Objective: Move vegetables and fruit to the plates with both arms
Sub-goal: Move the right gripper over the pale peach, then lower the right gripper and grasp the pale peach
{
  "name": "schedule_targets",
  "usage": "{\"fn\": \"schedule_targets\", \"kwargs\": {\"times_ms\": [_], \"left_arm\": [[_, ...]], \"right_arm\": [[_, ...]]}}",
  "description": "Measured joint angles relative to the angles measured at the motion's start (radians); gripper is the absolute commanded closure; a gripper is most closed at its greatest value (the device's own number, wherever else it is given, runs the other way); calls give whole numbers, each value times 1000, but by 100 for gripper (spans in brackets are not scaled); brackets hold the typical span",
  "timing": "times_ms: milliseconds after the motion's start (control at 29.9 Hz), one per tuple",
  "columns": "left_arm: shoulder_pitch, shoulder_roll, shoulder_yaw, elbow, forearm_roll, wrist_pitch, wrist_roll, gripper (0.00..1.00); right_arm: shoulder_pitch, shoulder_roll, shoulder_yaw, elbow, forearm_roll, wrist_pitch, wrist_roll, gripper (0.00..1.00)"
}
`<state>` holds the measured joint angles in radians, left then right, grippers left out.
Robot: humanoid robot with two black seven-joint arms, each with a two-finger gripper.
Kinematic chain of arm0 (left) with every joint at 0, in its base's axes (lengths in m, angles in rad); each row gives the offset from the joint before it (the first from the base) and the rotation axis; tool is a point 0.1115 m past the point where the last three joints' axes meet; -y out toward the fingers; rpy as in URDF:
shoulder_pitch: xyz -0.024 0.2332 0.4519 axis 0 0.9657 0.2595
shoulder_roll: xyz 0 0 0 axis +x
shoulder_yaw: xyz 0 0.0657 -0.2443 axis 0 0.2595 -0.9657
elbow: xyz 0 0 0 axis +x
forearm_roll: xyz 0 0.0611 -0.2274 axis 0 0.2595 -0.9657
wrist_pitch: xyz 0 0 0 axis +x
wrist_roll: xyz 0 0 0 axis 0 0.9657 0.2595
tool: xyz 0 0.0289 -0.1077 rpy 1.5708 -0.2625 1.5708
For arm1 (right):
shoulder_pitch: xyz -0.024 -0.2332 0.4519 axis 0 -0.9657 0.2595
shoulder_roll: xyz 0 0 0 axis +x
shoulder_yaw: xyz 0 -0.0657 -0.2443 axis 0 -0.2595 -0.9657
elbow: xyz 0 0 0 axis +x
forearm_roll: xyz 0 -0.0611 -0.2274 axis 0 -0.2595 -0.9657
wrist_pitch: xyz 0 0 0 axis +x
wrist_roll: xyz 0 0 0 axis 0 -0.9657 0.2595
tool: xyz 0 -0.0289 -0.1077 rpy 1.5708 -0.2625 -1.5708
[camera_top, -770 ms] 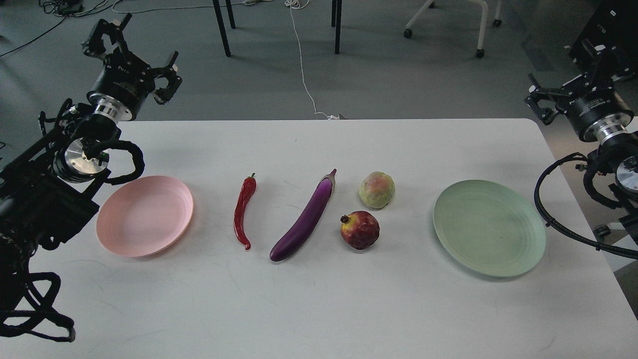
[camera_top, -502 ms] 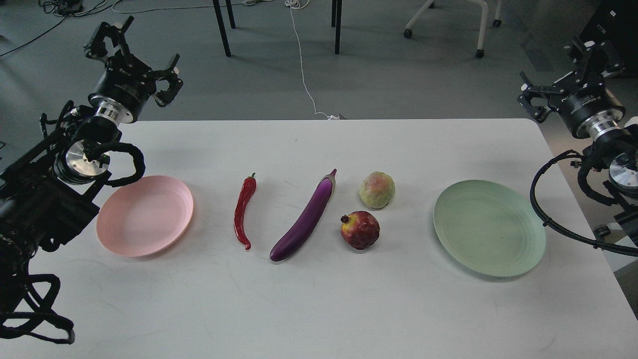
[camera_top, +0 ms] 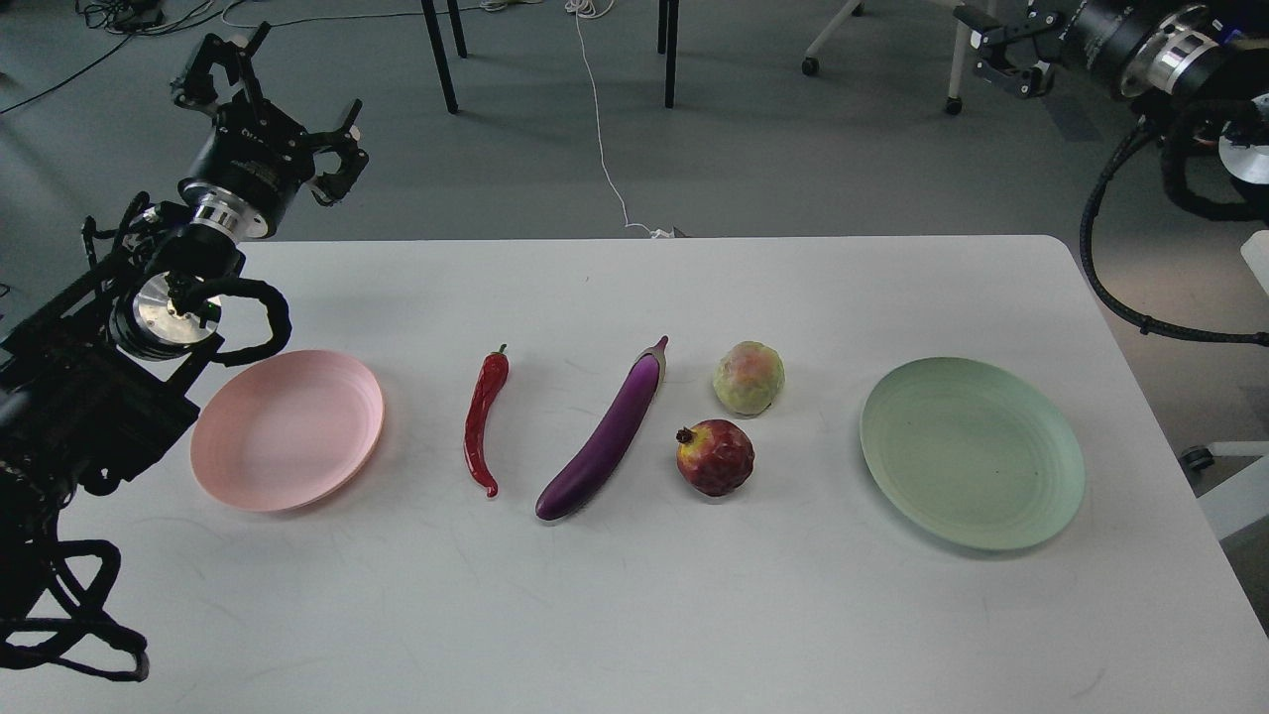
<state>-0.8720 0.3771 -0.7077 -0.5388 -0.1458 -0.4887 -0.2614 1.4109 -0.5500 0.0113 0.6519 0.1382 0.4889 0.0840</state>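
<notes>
Head view: white rectangular desk fills the lower frame. Round pale pink matte plate sits centre-left, nothing on it. Larger pale mint green plate with faint rings sits centre-right, also bare. Between them on the desk, left to right: curved glossy red chili pepper with green stem, long slender glossy purple eggplant with brownish cap, then the yellow-green roundish fruit with pink blush just above the dark red round pomegranate. None of the four touch.

Left black gripper is in the upper left, beyond the desk's far edge, jaws spread, holding nothing.

Right black gripper is at the upper right corner, partly cut off by the frame; can't tell the jaw state.
</notes>
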Motion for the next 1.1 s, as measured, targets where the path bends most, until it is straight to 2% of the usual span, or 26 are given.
{"fn": "schedule_targets", "kwargs": {"times_ms": [167,435,569,736,1104], "left_arm": [[0,7,1,-1,2,0,6,2],[2,15,1,-1,2,0,1,2],[5,35,1,-1,2,0,-2,2],[5,59,1,-1,2,0,-2,2],[8,63,2,0,2,0,-2,2]], "right_arm": [[166,77,-237,95,-303,0,2,2],[252,295,-491,119,-591,0,4,7],[245,384,-594,118,-692,-1,38,7],[193,429,-685,113,-787,0,67,7],[98,450,-703,77,-823,0,72,6]]}}
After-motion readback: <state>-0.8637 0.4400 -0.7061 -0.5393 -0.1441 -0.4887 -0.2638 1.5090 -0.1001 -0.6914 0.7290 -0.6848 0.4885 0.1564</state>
